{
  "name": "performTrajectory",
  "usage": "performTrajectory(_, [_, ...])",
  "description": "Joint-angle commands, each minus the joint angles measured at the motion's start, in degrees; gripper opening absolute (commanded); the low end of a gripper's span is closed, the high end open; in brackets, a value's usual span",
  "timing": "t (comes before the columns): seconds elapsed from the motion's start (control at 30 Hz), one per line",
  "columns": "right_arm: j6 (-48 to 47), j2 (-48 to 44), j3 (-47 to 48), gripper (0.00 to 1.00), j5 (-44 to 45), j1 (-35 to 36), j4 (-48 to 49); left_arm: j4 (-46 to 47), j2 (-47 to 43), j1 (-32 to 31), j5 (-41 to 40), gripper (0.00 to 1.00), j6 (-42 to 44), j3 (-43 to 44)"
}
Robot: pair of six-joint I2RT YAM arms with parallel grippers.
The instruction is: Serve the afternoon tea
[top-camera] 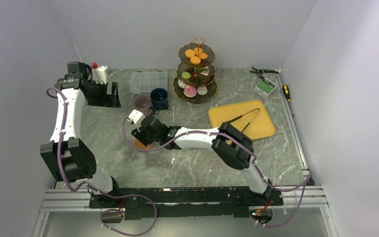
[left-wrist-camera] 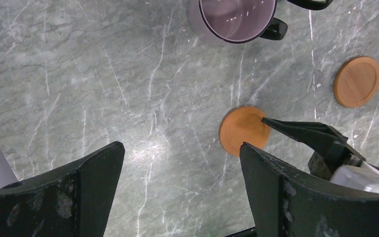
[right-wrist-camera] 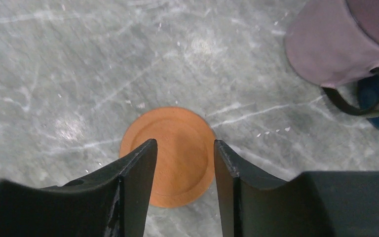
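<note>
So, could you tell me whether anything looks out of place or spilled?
Nothing looks spilled or toppled. The mauve mug stands bare on the marble table, while one brown coaster lies empty under the right gripper and the other coaster lies empty apart.

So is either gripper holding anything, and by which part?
Nothing is held. The left gripper is open and empty; the right gripper hangs open over a brown coaster lying flat on the table.

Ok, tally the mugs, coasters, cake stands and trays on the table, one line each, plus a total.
Mugs: 2, the mauve mug and the navy mug
Coasters: 2, the nearer coaster and the farther coaster
Cake stand: 1
Yellow tray: 1
Total: 6
</note>
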Motion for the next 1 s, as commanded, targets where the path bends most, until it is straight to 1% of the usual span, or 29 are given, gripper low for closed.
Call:
performTrajectory(0.0, [-1.0, 1.3, 1.1, 0.46, 1.7, 0.2, -1.1, 0.5, 0.3, 0.6, 0.3, 0.93, -0.5, 2.4])
performTrajectory(0.13, [-1.8, 1.3, -1.6, 0.4, 4.1, 0.2, -0.7, 0.4, 0.8, 0.7, 0.4, 0.93, -0.5, 3.1])
performTrajectory(0.2, [-1.9, 1.2, -2.5, 0.39, 5.5, 0.1, -1.2, 0.4, 1.0, 0.8, 0.4, 0.93, -0.6, 3.5])
performTrajectory(0.57, [0.2, -1.8, -10.6, 0.35, 9.3, -2.1, 0.7, 0.1, 0.5, 0.9, 0.3, 0.93, -0.1, 4.1])
performTrajectory(0.73, [2.5, -4.8, -14.2, 0.33, 11.6, -4.0, 1.6, 0.1, 0.4, 0.9, 0.8, 0.93, -0.1, 4.3])
performTrajectory(0.97, [4.6, -9.0, -20.0, 0.32, 12.5, -6.0, 2.7, 0.2, 1.1, 0.9, 2.9, 0.93, -0.3, 4.0])
